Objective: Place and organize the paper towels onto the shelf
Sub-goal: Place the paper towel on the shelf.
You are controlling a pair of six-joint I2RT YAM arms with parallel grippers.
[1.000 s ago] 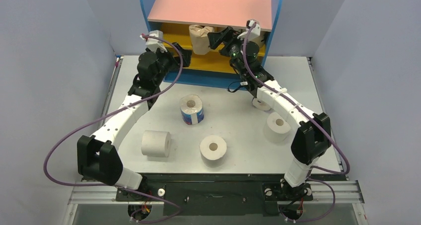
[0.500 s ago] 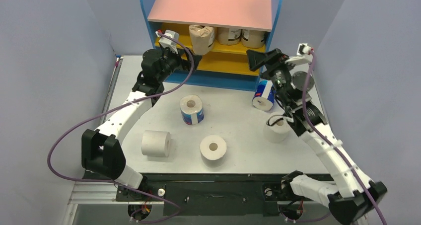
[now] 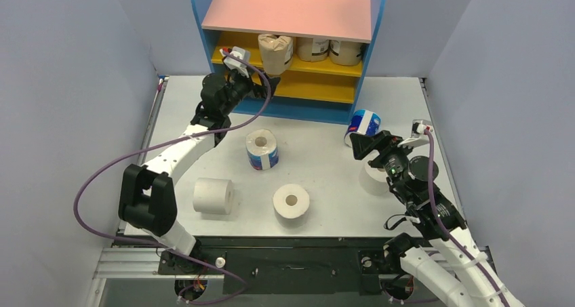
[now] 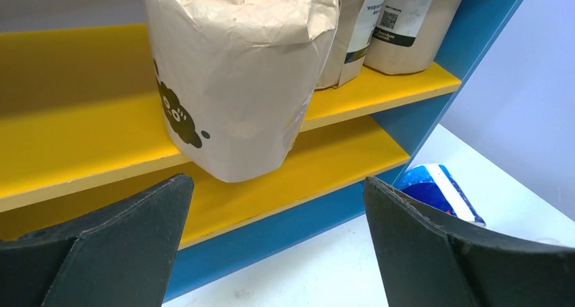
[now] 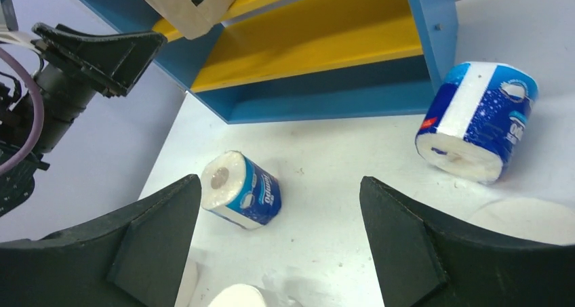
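Observation:
The shelf (image 3: pixel 288 12) has blue sides, a pink top and yellow boards. Three tan-wrapped paper towels (image 3: pixel 276 53) (image 3: pixel 313 49) (image 3: pixel 346 51) stand on its upper yellow board. My left gripper (image 3: pixel 264 83) (image 4: pixel 274 181) is open and empty just in front of the leftmost tan roll (image 4: pixel 237 83). A blue-and-white roll (image 3: pixel 262 149) (image 5: pixel 244 188) lies mid-table. Another (image 3: pixel 363 125) (image 5: pixel 478 120) lies by the shelf's right foot. My right gripper (image 3: pixel 363 146) (image 5: pixel 279 181) hovers open and empty above the table, near that second roll.
Plain white rolls lie at the near left (image 3: pixel 213 196) and near middle (image 3: pixel 291 201). A third (image 3: pixel 373 178) is partly hidden under my right arm. The shelf's lower yellow board (image 4: pixel 325 165) holds nothing in view. Grey walls close in both sides.
My right arm has drawn back from the shelf to the right side of the table, uncovering two tan rolls on the board. My left gripper has moved right along the shelf front.

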